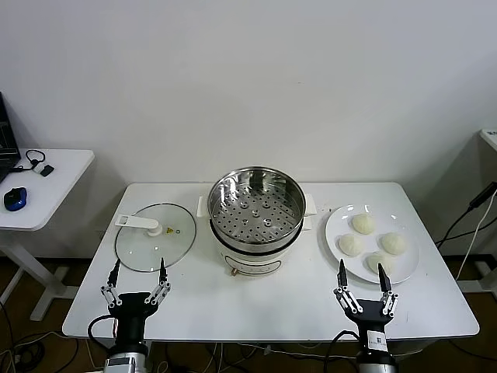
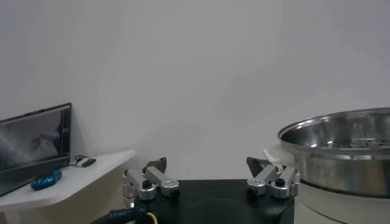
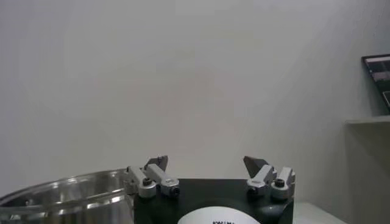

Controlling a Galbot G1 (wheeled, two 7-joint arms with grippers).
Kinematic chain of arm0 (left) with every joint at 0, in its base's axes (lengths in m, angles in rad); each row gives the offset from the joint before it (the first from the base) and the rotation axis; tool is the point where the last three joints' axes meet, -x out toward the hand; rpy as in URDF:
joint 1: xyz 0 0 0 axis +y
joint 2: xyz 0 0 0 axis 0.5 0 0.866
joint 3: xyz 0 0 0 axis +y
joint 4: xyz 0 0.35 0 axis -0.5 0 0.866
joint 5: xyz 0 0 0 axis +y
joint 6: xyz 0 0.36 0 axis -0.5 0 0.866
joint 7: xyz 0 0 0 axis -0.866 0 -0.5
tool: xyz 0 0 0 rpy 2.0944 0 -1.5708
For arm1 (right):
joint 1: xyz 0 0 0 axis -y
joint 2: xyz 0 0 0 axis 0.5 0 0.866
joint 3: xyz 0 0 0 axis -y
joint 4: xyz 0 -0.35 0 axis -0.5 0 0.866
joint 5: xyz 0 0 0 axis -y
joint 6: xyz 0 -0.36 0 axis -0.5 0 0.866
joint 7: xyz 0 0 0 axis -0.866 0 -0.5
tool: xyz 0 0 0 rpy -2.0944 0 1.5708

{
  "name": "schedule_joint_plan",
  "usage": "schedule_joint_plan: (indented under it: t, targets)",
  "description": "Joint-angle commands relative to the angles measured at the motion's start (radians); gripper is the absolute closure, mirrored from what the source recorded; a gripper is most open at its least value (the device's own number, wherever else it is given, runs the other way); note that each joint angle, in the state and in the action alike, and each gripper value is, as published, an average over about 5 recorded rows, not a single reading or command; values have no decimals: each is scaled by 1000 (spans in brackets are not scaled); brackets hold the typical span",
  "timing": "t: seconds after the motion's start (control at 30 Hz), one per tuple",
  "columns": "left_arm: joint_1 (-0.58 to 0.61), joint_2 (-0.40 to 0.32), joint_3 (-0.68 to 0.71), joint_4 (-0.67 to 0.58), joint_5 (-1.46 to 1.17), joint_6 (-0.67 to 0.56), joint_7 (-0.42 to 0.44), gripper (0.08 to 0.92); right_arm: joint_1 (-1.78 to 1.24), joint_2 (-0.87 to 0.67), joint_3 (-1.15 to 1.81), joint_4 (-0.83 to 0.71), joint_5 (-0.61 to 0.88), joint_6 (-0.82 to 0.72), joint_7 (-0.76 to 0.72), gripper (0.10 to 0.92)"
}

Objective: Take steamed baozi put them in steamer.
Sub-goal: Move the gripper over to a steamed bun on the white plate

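Both arms end in a black tool body with slim black fingers on silver, screw-studded knuckles: left tool (image 1: 137,277), right tool (image 1: 363,278). A white label marks the right wrist, and a yellow-tipped cable runs beside the left.

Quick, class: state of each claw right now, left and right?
Left claw: open, holding nothing, at the table's near edge by the glass lid.
Right claw: open, holding nothing, just short of the plate.
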Motion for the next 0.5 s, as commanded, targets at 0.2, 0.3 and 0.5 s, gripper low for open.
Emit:
schedule_joint_plan:
  t: [0.2,0.3,0.5]
  targets:
    - [-7,-4,0,0,-1,3,2,177,126,-12,124,-15,-34,-196,-40,203]
    - [-10,-1,-2,0,-3,4,2,177,190,-39,171,-43,-62,-249,-69,203]
    - [-11,3,-11,0,-6,2,-1,177,284,-155,210,-84,-62,-418,-82,203]
